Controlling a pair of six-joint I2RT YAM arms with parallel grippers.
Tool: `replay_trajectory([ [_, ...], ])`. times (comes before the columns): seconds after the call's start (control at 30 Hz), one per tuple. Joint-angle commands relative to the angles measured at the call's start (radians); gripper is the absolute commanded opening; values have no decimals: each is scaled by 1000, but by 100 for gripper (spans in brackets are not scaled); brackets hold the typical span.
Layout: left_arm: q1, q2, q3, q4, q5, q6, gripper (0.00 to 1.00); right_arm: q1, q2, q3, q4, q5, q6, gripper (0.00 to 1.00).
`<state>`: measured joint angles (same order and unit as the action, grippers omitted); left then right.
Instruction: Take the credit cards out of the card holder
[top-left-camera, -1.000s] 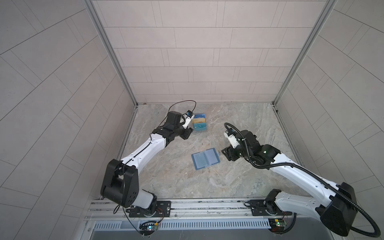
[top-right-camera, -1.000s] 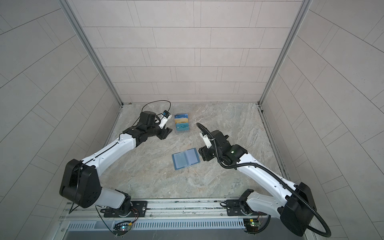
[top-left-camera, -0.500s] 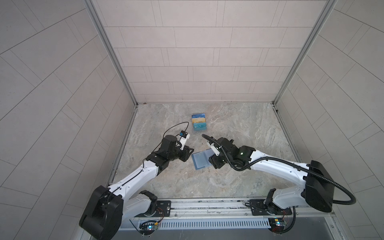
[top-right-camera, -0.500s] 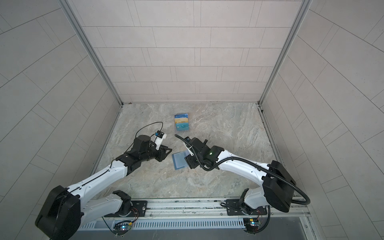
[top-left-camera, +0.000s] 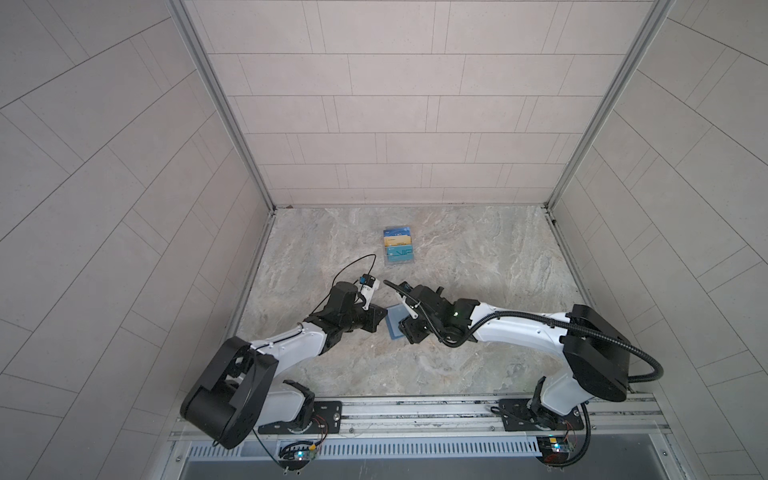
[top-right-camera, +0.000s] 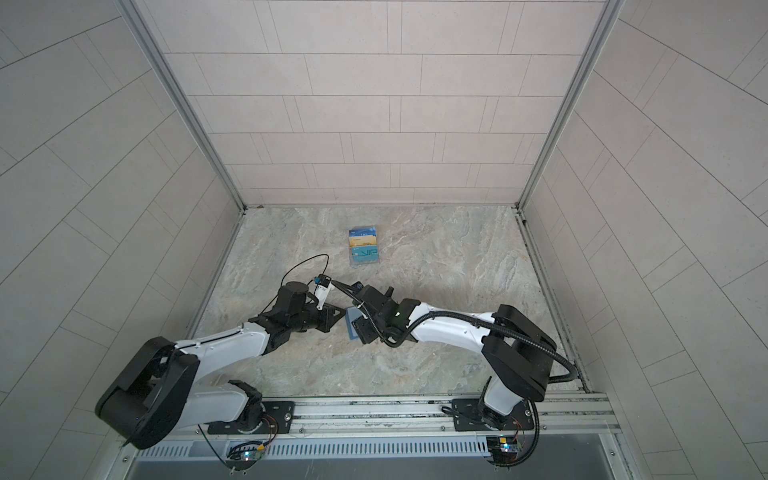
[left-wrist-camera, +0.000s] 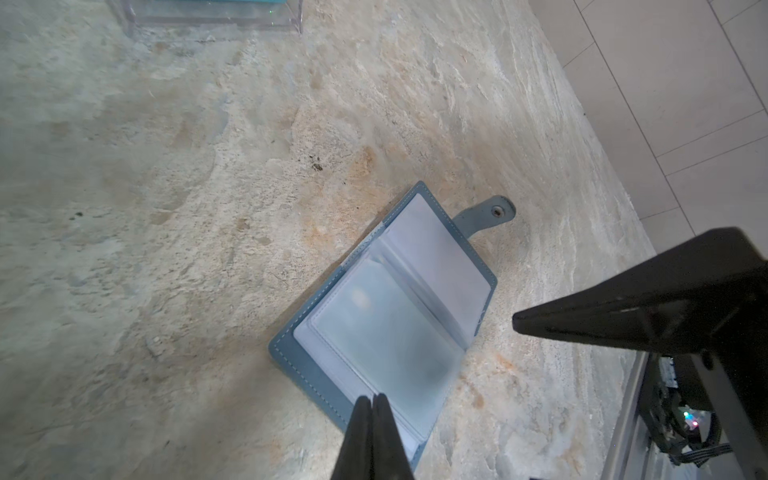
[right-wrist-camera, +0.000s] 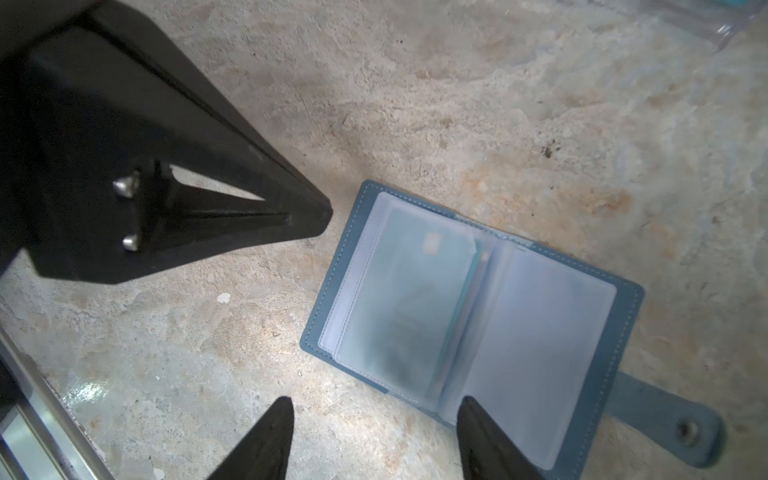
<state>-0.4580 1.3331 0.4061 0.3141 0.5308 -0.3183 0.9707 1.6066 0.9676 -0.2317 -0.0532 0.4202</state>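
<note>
Holder (right-wrist-camera: 548, 332) lies open on the tabletop (right-wrist-camera: 498, 104), left jaws clenched empty at its sleeve edge, right jaws released astride its fold: best pin it, then pinch the card (right-wrist-camera: 415, 291) by its inner edge.

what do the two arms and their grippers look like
The left arm and right arm have white shells and black joints. The left gripper and right gripper are black, with tapered pointed fingers. A ribbed black hose runs along the right arm; a thin black cable loops by the left wrist.
</note>
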Motion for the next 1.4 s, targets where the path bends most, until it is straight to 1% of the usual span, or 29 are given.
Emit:
replay_trajectory([
  [0.0, -2, 41, -3, 104, 24, -39, 1, 14, 10, 13, 42, 37, 33, 65],
  [0.1, -2, 77, 9, 118, 21, -48, 0, 14, 22, 8, 50, 61, 33, 65],
  [0.3, -1, 151, 19, 142, 1, -67, 0, 15, 70, 34, 37, 108, -7, 66],
  [0.57, -1, 225, 14, 213, 16, -104, 0, 14, 127, 61, 46, 127, -34, 66],
  [0.97, -1, 242, 20, 215, 22, -111, 0, 13, 199, 56, 93, 135, -25, 64],
  [1.2, -1, 240, 9, 214, 17, -117, 0, 13, 208, 54, 86, 161, -20, 60],
  [1.37, -1, 233, 7, 211, 16, -115, 0, 12, 214, 57, 68, 189, -20, 59],
])
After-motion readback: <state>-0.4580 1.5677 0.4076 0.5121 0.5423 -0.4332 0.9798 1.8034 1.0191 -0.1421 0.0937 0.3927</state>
